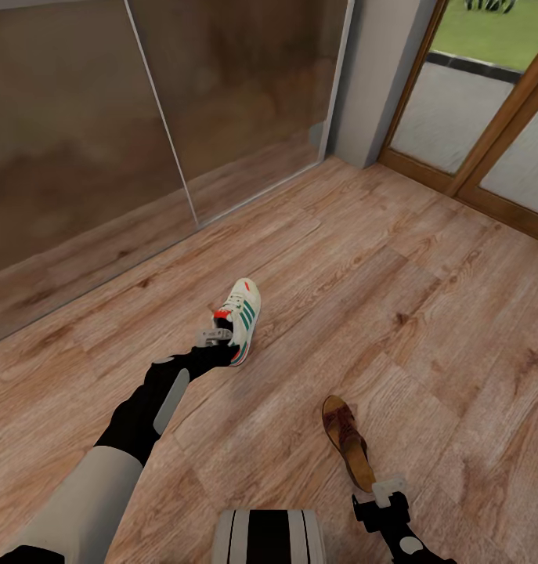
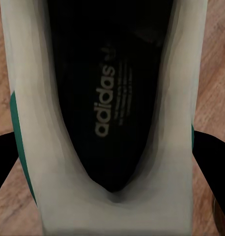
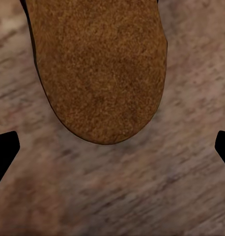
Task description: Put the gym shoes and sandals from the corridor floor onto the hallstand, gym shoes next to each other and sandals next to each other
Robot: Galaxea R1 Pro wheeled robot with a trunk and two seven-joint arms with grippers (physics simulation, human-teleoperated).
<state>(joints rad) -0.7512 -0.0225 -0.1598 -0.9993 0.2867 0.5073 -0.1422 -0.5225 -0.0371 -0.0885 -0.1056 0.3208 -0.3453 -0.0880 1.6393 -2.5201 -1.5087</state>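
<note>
Though logo-hidden overhead, gym shoe (image 2: 112,103) branded

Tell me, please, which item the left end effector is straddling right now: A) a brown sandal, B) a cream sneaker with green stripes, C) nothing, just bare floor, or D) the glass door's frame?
B: in the head view the left end effector sits at the heel of the sneaker, and the left wrist view looks straight into its dark inside, with the fingers at either side.

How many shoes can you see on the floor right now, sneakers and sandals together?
2. One sneaker lies mid-floor with the left gripper at its heel; one sandal lies nearer the robot, just ahead of the right gripper. The other two may be out of frame.
</note>
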